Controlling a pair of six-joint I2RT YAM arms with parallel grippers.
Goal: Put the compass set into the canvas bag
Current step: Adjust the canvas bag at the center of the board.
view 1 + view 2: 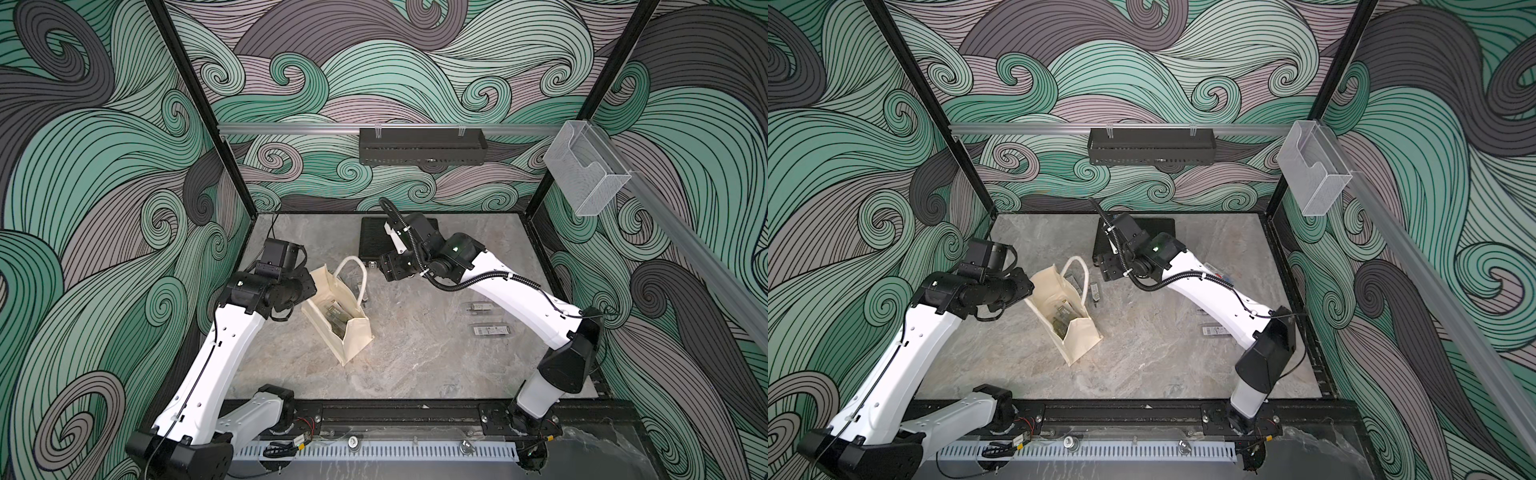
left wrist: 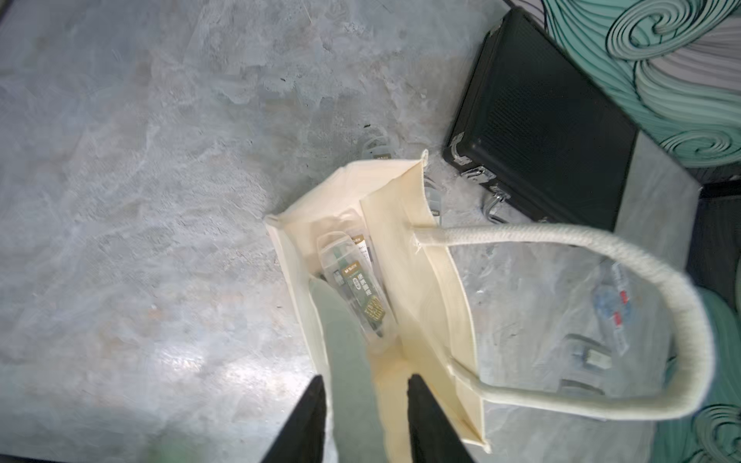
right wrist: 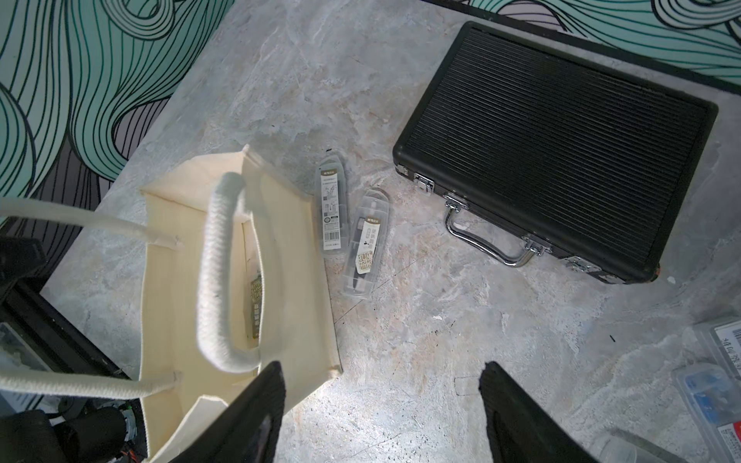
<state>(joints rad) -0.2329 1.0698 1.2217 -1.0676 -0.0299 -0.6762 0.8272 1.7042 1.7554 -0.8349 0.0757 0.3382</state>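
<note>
One compass set [image 2: 353,294] in canvas bag [image 2: 433,300], near narrow left tool [image 2: 367,379], grip unclear, right tool [image 3: 381,364] wide

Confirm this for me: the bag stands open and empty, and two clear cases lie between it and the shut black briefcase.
Wrong on one count: the bag is not empty. The left wrist view shows a clear case inside it. The rest holds: the bag stands open, and two more cases lie between it and the shut briefcase.
</note>
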